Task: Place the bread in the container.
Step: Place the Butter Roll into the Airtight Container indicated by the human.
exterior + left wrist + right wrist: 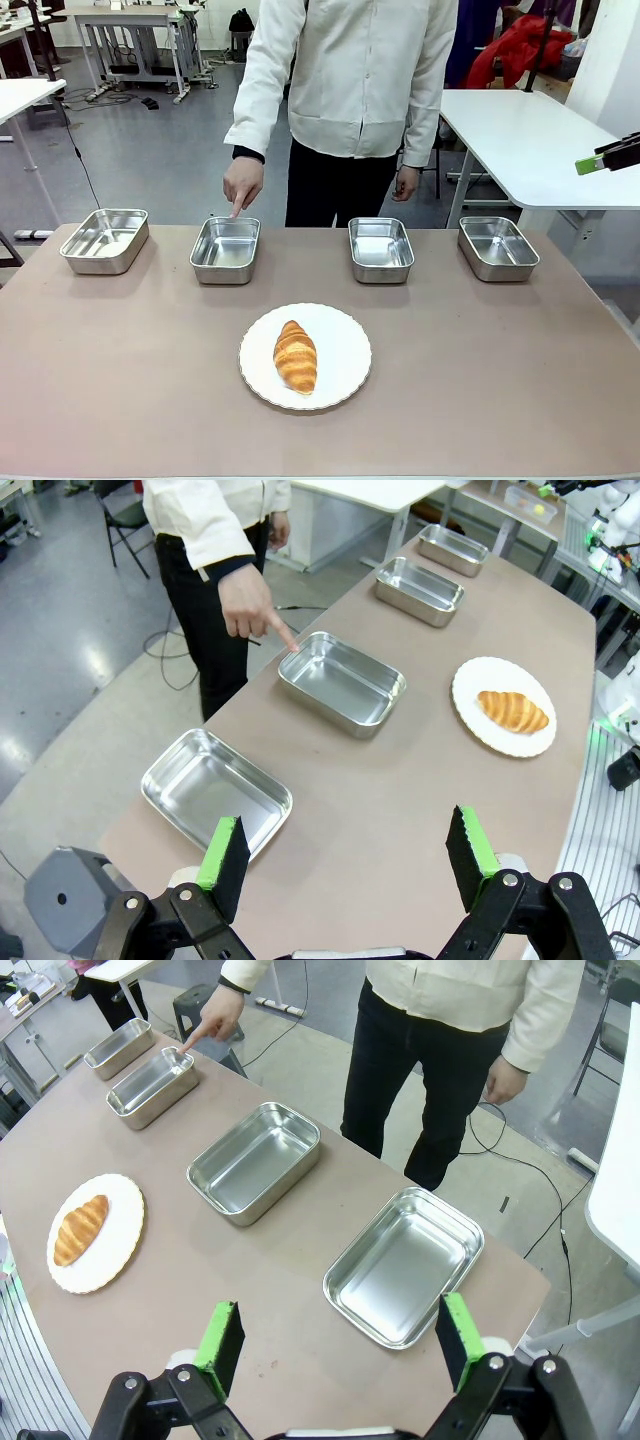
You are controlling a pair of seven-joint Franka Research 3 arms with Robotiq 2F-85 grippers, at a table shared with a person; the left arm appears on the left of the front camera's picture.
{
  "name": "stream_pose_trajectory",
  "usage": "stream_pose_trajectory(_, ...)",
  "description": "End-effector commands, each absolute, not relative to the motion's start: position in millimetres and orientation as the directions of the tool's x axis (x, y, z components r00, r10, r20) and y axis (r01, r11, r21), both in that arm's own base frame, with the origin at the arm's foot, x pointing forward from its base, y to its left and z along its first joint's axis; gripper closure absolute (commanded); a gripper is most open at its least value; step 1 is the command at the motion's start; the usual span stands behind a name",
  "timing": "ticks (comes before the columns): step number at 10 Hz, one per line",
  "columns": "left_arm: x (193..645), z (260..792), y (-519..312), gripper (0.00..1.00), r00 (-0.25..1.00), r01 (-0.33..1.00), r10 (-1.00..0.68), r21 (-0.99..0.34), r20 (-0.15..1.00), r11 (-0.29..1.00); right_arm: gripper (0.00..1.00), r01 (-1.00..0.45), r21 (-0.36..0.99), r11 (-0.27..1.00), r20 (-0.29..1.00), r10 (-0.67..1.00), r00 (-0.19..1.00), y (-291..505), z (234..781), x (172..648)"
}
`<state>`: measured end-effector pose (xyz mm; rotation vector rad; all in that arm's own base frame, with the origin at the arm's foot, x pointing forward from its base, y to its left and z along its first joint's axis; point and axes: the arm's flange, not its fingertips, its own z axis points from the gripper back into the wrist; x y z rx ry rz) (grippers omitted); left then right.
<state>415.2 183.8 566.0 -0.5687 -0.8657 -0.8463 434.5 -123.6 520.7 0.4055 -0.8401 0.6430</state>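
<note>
Left gripper [345, 840]: jaws wide apart, empty, over the left end of the table [120, 380].
Far row: four steel pans [381, 249]. The container [224, 252] is second from left, with the person's hand [242, 185] pointing at its far rim.
Bread [295, 356]: on the white plate [345, 355], near centre, untouched.
Right gripper [338, 1315]: spread, empty, over the right end.
Risk: the identical pans invite a wrong drop, and a hard pinch could crush the flaky crust.

no readable text, label, brand, number or sign showing anywhere
</note>
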Motion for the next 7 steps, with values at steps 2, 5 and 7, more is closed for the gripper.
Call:
stream_pose_trajectory(2,415,566,184,0.0,0.37,0.827,-0.404,-0.099,0.837,0.553,0.0,-0.67,0.084,0.737,0.796,0.355,0.49,-123,522,435)
stream_pose_trajectory(5,422,580,93,0.0,0.425,0.816,-0.526,-0.06,0.736,0.576,0.0,-0.67,0.084,0.737,0.796,0.355,0.49,-123,522,435)
stream_pose_trajectory(7,422,575,10,0.0,0.528,0.77,-0.554,-0.088,0.644,0.632,0.0,-0.67,0.084,0.737,0.796,0.355,0.49,-123,522,435)
